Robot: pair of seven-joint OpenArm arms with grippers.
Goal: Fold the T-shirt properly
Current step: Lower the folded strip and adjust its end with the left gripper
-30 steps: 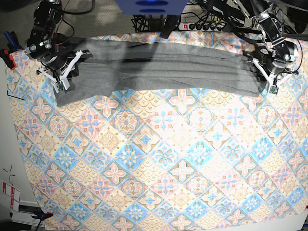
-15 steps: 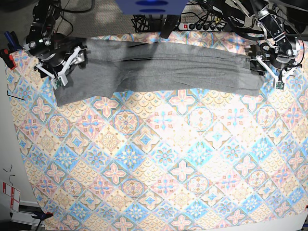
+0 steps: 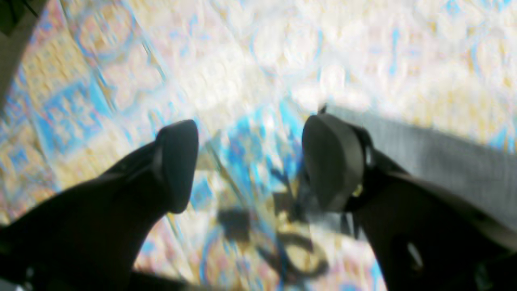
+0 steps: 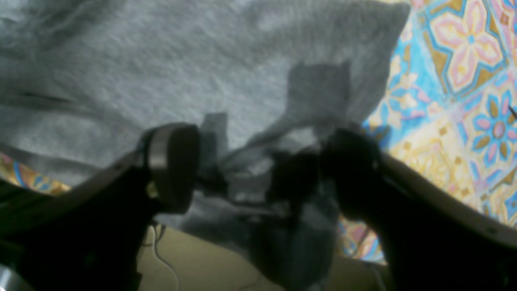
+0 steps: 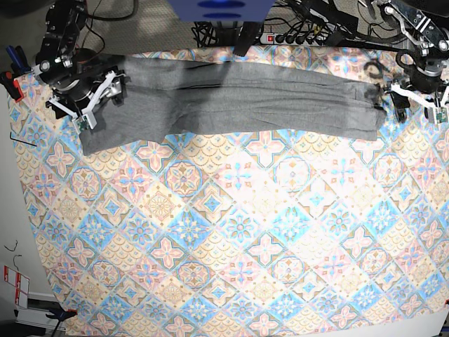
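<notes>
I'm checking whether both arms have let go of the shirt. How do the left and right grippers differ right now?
The left gripper hangs over bare tablecloth, with the T-shirt only at its side; the right gripper is above the grey cloth itself. The left gripper's view is motion-blurred; the right gripper's is steadier. Both have jaws apart with nothing pinched between them.
</notes>
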